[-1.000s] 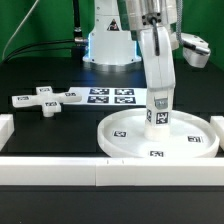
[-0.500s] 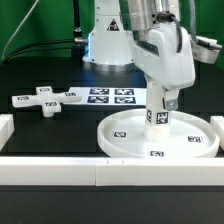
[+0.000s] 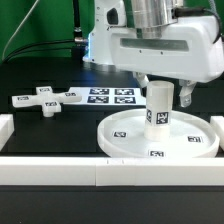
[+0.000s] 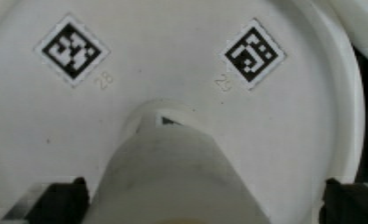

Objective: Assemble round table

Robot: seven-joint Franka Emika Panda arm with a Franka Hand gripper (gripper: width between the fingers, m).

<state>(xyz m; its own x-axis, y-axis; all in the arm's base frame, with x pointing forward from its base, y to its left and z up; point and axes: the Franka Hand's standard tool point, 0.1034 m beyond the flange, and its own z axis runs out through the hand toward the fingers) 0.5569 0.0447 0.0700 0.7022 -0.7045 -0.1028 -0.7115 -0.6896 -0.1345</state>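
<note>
The short thick cylinder leg [image 3: 159, 110] stands upright at the middle of the large round disc [image 3: 200, 140], which lies flat on the black surface [image 3: 60, 128] toward the exterior view's right. The cross-shaped piece [image 3: 45, 101] lies well apart on that view's left. The end effector [image 4: 207, 198] sits over the top of the leg with its jaws spread, gripping nothing; in the wrist view a dark fingertip [image 4: 65, 198] shows on either side of the leg with a gap between. The step looks like seating the leg in the hub. To do it well, centre the jaws so both pads meet the leg together, close low enough for a firm hold, keep the leg vertical while turning, and avoid dragging the disc sideways
</note>
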